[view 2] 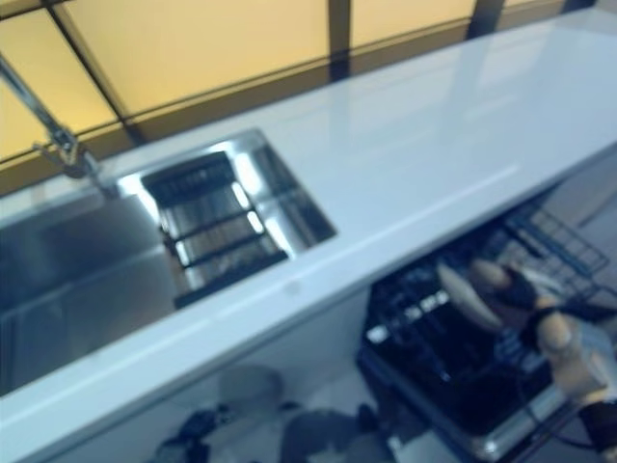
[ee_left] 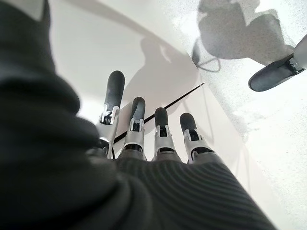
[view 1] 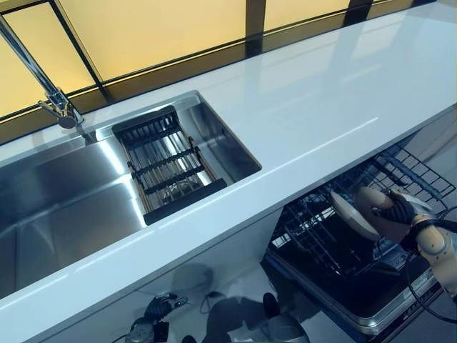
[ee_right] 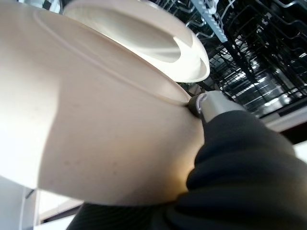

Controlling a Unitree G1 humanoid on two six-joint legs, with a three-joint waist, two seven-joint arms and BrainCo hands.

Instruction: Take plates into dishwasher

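- While the right hand [view 1: 397, 211] is held low over the pulled-out dishwasher rack [view 1: 335, 250], its fingers and thumb are clamped on a cream plate [view 1: 353, 216], which stands on edge above the rack's dark wires, not yet slotted in.
- Seen from the right wrist, the plate's underside fills most of the frame, with a second pale plate [ee_right: 158, 40] just beyond it, closer to the rack; whether that one already sits in the tines I cannot tell.
- I judge the plate stiff, smooth and breakable: glazed ware tends to slip, so the hold belongs at the rim, thumb on one face and fingers on the other, as appears to be the case here.
- Relative to the rack, the right forearm comes in from the outer side, wrist bent so the plate's face turns toward the countertop [view 1: 307, 107] above.
- Well away from the rack, the left hand [ee_left: 144, 139] hangs near the floor, fingers straight and relaxed, holding nothing.
- Beyond the countertop edge, the sink [view 1: 64, 186] holds only a drainer basket [view 1: 168, 164].
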